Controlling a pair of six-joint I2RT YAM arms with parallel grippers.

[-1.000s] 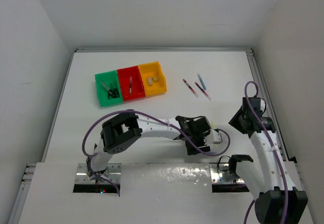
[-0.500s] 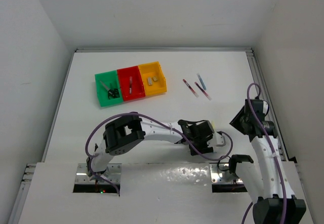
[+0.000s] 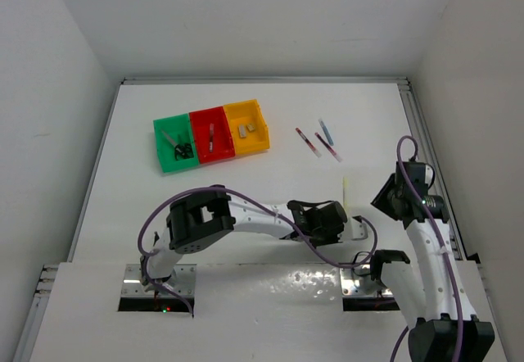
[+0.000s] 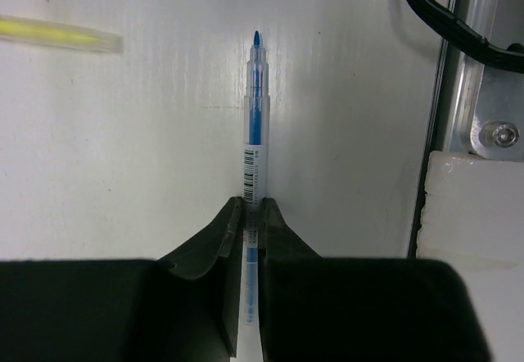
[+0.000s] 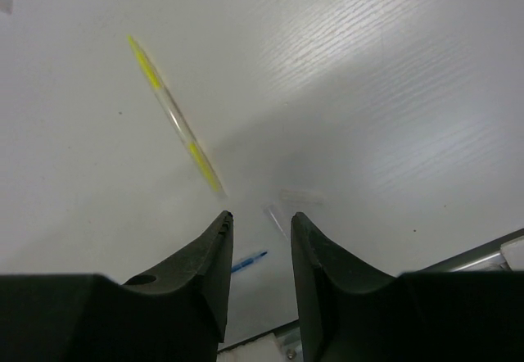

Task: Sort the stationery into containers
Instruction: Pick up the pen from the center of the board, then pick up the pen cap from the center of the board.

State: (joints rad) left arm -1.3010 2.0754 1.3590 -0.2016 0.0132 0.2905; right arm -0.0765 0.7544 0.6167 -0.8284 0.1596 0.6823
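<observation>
In the top view, the containers (image 3: 211, 137) are seen to hold several items already, while three pens (image 3: 329, 147) lie unsorted well beyond the left hand (image 3: 337, 219) and a yellow pen (image 3: 345, 192) lies just past it. In the left wrist view, that hand is clamped on a blue pen (image 4: 255, 149) resting on the surface (image 4: 123, 149), with a metal rail (image 4: 471, 92) close on its right. In the right wrist view, the right hand (image 5: 259, 219) is held partly open and empty, with the yellow pen ahead of it.
</observation>
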